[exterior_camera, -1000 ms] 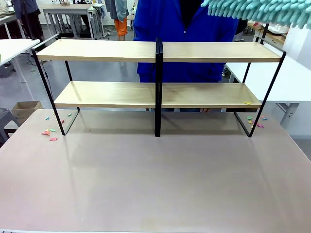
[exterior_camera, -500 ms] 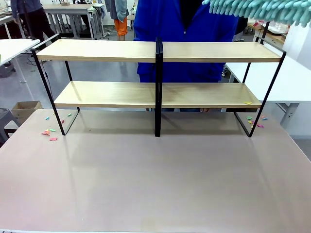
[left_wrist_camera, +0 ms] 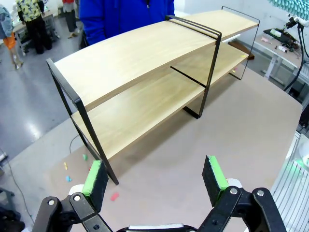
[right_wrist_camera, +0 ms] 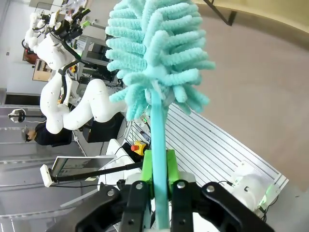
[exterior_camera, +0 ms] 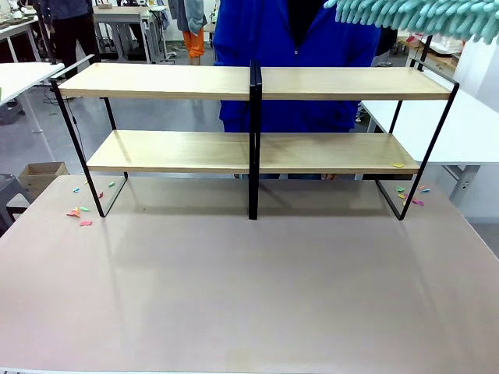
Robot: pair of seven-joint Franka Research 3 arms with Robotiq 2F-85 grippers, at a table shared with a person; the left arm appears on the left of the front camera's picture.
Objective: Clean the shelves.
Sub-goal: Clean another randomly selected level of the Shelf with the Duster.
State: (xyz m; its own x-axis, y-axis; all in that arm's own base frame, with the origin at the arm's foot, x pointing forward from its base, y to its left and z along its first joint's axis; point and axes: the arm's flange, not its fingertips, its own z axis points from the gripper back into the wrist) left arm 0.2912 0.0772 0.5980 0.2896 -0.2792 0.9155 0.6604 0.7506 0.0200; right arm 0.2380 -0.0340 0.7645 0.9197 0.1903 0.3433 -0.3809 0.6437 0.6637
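clamping the teal handle of a fluffy teal duster, the right gripper has its green pads pressed tight on either side of the stick. the duster's head sits high above the right end of the shelves, clear of the top board. left gripper stands wide apart, nothing between its pads, off the shelves' left end and above the table. the shelves stand along the table's far edge, both boards bare except a small yellow scrap at the lower board's right end. coloured paper scraps lie on the table by the shelves' left leg, more by the right leg. a person in blue stands behind the shelves.
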